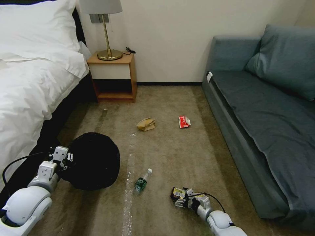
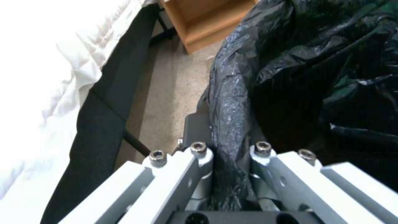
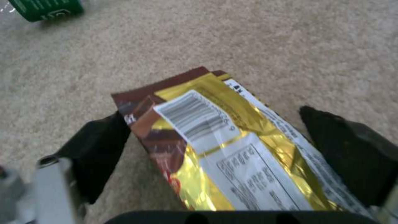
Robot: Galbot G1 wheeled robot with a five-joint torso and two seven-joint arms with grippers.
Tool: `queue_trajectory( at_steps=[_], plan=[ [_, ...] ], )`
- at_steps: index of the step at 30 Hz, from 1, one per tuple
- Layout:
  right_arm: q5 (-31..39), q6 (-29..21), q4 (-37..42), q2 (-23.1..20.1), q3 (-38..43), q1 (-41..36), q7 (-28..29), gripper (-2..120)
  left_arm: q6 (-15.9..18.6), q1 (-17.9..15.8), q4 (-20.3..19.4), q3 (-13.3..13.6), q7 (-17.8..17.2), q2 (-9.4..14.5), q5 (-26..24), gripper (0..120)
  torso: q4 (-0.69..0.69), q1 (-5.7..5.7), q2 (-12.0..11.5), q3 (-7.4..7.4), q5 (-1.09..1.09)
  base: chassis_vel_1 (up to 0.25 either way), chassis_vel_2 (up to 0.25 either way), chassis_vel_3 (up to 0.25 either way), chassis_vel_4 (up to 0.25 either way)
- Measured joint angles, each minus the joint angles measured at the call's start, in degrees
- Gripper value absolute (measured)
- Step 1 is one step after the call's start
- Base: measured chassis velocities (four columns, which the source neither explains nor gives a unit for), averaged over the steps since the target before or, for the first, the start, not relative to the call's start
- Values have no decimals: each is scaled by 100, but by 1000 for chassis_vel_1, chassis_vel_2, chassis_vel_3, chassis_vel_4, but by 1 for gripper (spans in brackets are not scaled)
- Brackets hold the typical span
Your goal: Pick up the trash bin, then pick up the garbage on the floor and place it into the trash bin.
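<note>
Gold-and-brown foil wrapper [image 3: 232, 149] lies on the carpet [image 1: 183, 154] between the right gripper's [image 1: 178, 197] spread fingers, not visibly pinched. The left gripper [image 1: 64, 157] is pinching the trash bin's [image 1: 93, 160] black-bagged rim beside the bed [image 1: 29, 82]. Thin foil could slip free at lifting; the bag might slide off.

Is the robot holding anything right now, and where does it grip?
Left pincer clamps the bin by its bagged rim. Right pincer straddles the wrapper; whether it grips is unclear.

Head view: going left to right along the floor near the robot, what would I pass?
Left tool gripping the trash bin → bottle → right tool around a wrapper → sofa.
</note>
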Motion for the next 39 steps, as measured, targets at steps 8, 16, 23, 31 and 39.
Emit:
queue_trajectory(
  at_steps=[8,16,23,31,39],
  plan=[
    [49,44,88,-24,84,-109,-80,65,-36,-15,-61,-32,-145,75,-40,4,1,0,0,0,4,0,0,0,0],
    [61,64,127,-14,142,-207,-158,37,-52,41,-101,-72,-157,42,-31,4,1,0,0,0,5,0,0,0,0],
    [128,56,263,-6,164,-323,-164,12,-60,96,-156,-72,-161,-9,12,4,2,0,0,2,7,0,0,0,0],
    [468,-75,944,-143,240,-384,-48,0,-218,12,-132,93,-142,-124,25,4,2,0,0,2,7,0,0,0,0],
    [1151,-368,2319,-250,56,-371,205,0,-457,-250,27,454,63,-305,67,4,2,0,0,1,5,0,0,0,0]
  ],
)
